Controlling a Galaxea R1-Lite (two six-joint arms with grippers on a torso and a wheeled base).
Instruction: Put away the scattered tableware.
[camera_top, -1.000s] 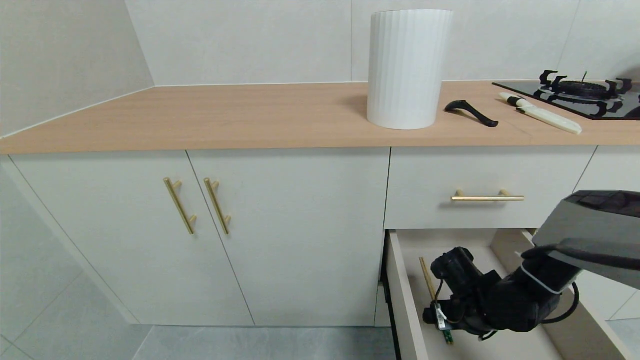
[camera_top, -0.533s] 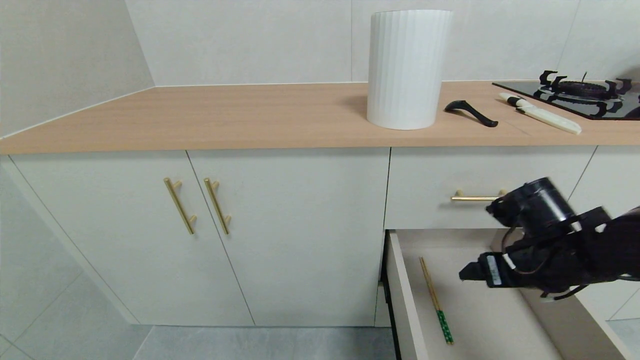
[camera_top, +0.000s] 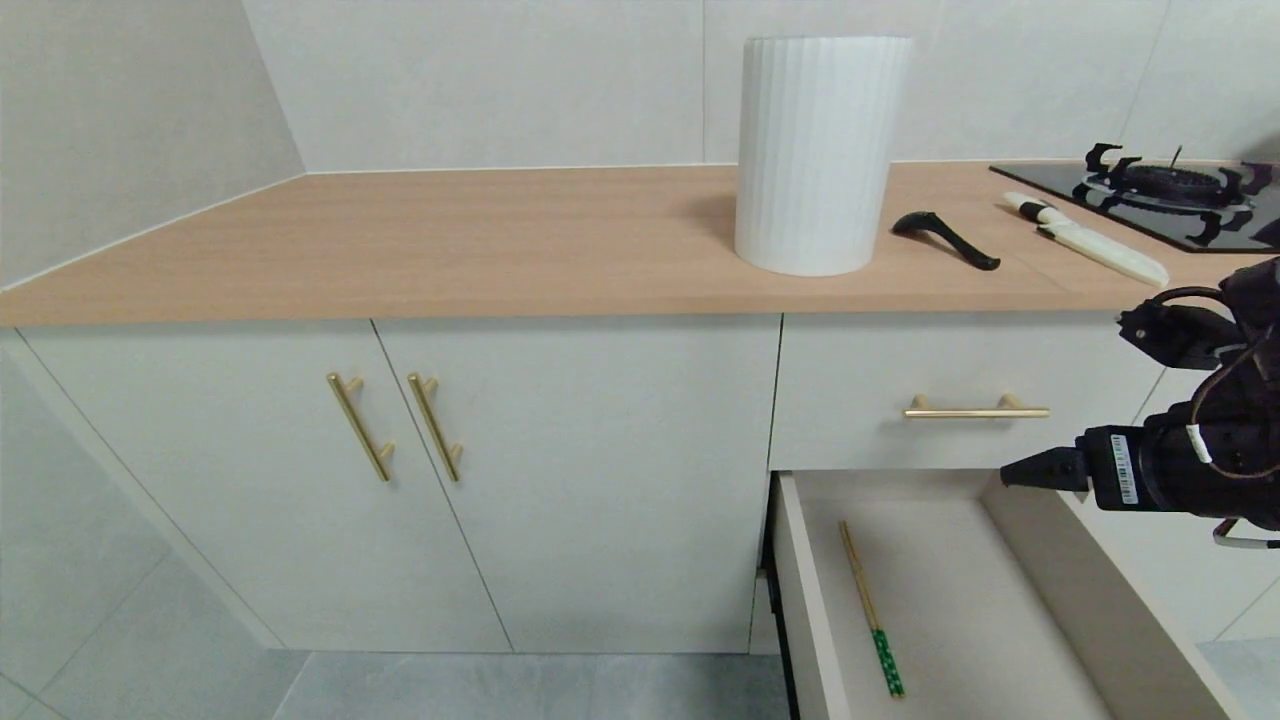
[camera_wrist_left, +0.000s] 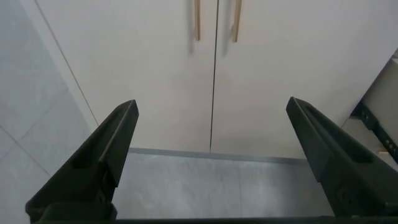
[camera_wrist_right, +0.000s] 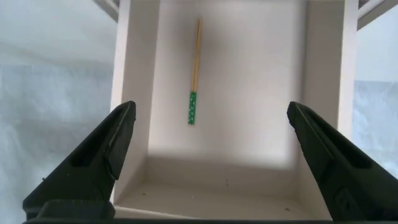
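Note:
A pair of wooden chopsticks with green ends (camera_top: 871, 610) (camera_wrist_right: 194, 74) lies on the floor of the open lower drawer (camera_top: 1050, 570) (camera_wrist_right: 249, 155). My right gripper (camera_top: 1025, 470) (camera_wrist_right: 211, 146) hangs open above the drawer's right side, holding nothing. On the countertop (camera_top: 450, 240) lie a black spoon (camera_top: 944, 235) and a white knife with a black band (camera_top: 1085, 237), right of a tall white ribbed container (camera_top: 818, 150). My left gripper (camera_wrist_left: 214, 149) is open, low in front of the cabinet doors (camera_wrist_left: 214, 62), with the floor below it.
A black gas hob (camera_top: 1170, 190) sits at the counter's far right. A shut drawer with a gold handle (camera_top: 975, 410) is above the open one. Two gold door handles (camera_top: 395, 425) mark the left cabinet. Grey floor tiles (camera_top: 150, 650) lie below.
My right gripper let go of the chopsticks in the drawer, then rose and moved right, out above the drawer's right side. The head view tilted slightly.

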